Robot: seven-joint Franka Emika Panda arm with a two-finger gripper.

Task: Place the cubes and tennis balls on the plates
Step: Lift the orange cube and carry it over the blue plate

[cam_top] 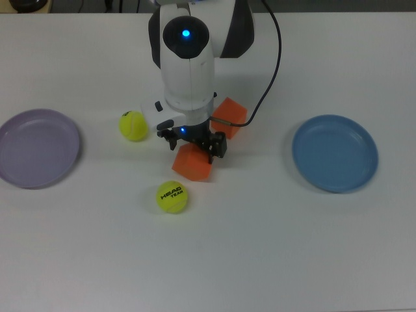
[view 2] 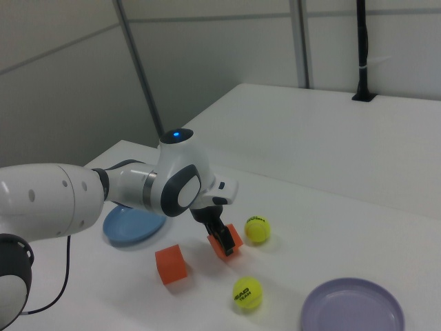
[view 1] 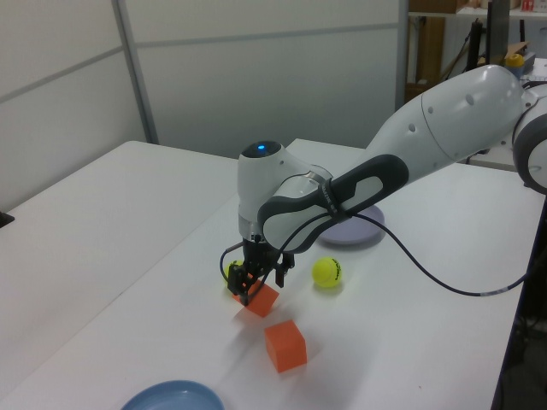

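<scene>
Orange matte faces of one cube (cam_top: 191, 164) were seen at the fingers of the end effector (cam_top: 192, 144), which was open; in the left view the cube (view 1: 261, 299) appeared tilted, with a lower corner at or barely off the white table (cam_top: 260, 260). The second cube (cam_top: 229, 116) lay just behind the arm in the top view, close to the first one but apart from it. One tennis ball (cam_top: 133, 125) sat to the top view's left of the end effector, and the lettered ball (cam_top: 172, 196) lay near the first cube, towards the lower edge of the top view. The lavender plate (cam_top: 38, 148) and the blue plate (cam_top: 335, 153) were both bare and well apart from the cube.

The carry was judged best done by first lifting the cube well off the table, so that neither ball would be nudged. Because of the tilt, a low, gentle release over a plate's middle was advised.
</scene>
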